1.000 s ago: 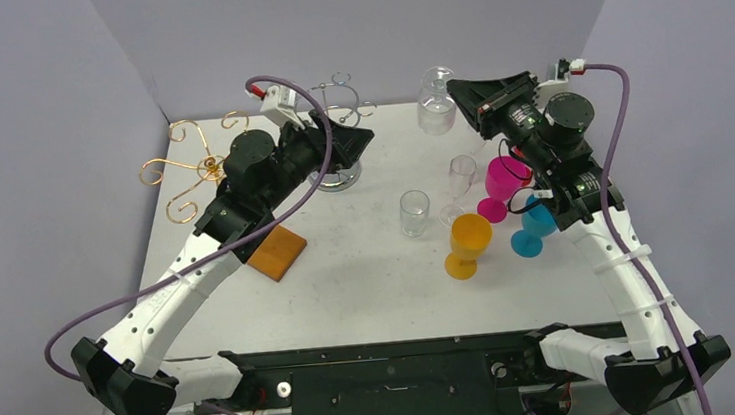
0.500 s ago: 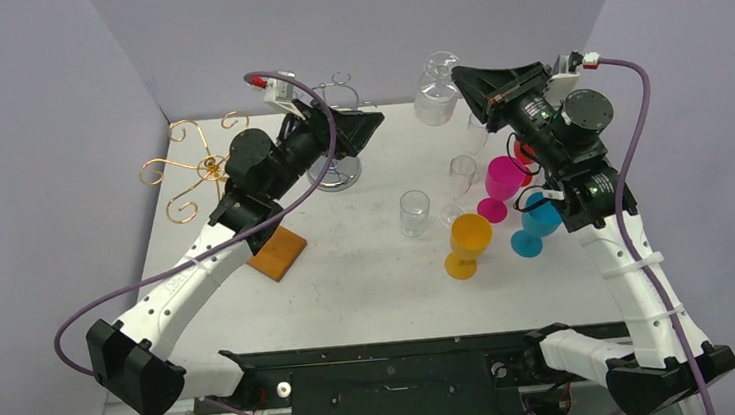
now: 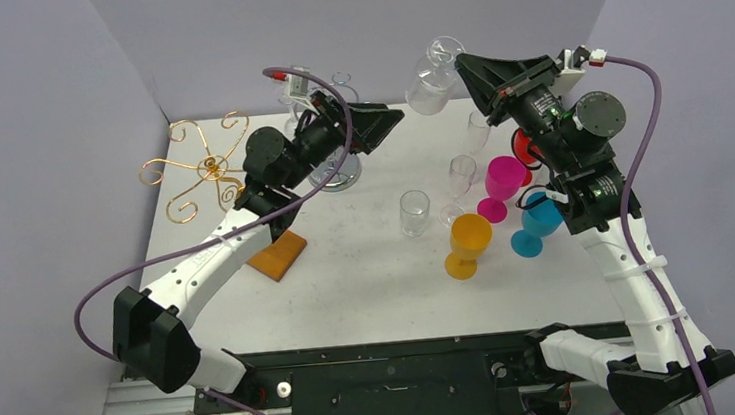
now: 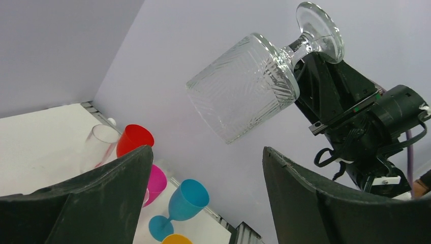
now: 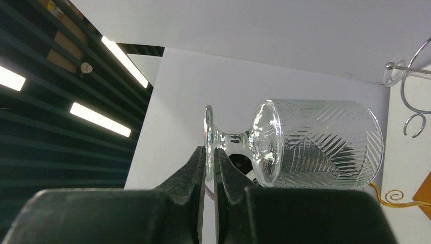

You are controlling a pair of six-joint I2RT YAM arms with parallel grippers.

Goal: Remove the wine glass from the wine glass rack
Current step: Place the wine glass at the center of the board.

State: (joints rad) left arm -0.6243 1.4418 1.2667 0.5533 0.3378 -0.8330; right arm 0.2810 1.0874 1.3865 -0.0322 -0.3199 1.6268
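Observation:
A clear cut-glass wine glass (image 3: 426, 82) hangs in the air at the back of the table, tilted, with its foot uppermost. My right gripper (image 3: 463, 61) is shut on the rim of its foot. In the right wrist view the fingers (image 5: 209, 152) pinch the foot and the bowl (image 5: 317, 142) lies sideways to the right. The silver wine glass rack (image 3: 339, 179) stands to the left of the glass, partly hidden by my left arm. My left gripper (image 3: 394, 118) is open and empty, just left of and below the glass. The left wrist view shows the glass (image 4: 244, 86) above the open fingers (image 4: 207, 150).
A gold wire rack (image 3: 201, 168) stands at the back left. An orange block (image 3: 277, 254) lies by my left arm. A clear tumbler (image 3: 414, 211), a small clear glass (image 3: 460, 174), and pink (image 3: 502, 184), orange (image 3: 468, 242), blue (image 3: 536, 223) and red (image 3: 522, 144) goblets crowd the right middle.
My right gripper has lifted the glass up and back, tilting it further from the rack. My left arm has stretched right and up, bringing its open gripper closer to the glass.

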